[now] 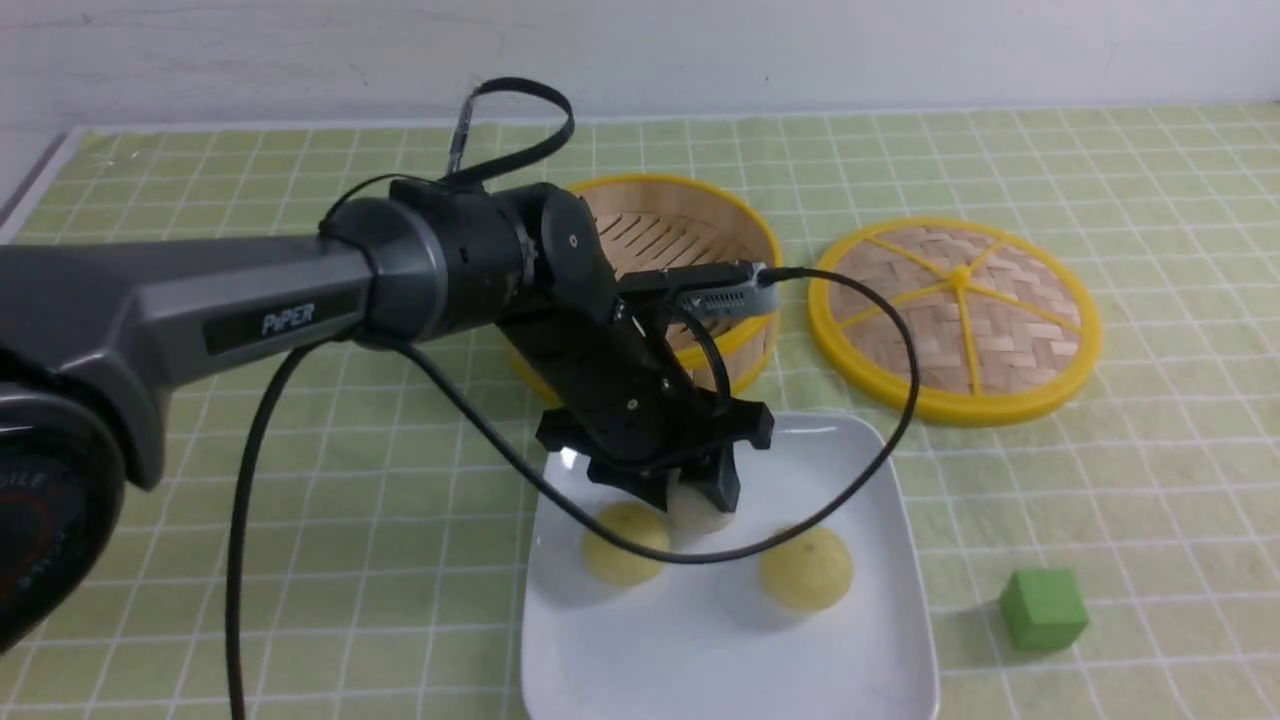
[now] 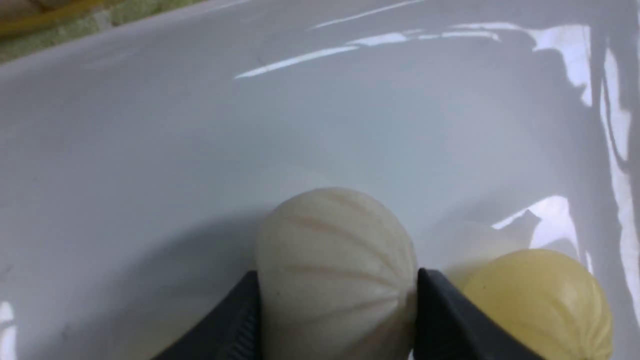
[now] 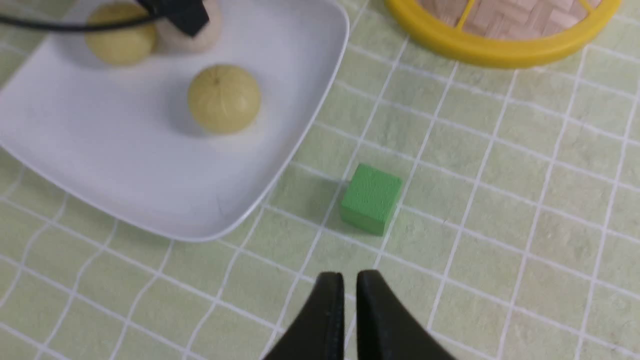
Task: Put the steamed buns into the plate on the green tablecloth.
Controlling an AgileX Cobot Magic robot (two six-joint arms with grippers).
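My left gripper [image 2: 337, 280] stands open astride the off-white bun [image 2: 335, 250], inside the white square plate [image 1: 730, 650]; whether the fingertips press it is unclear. The plate's near edge is cut off in the front view.

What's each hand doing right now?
Left hand: around the whitish bun; whether it grips can't be told.
Right hand: slightly open, holding nothing.
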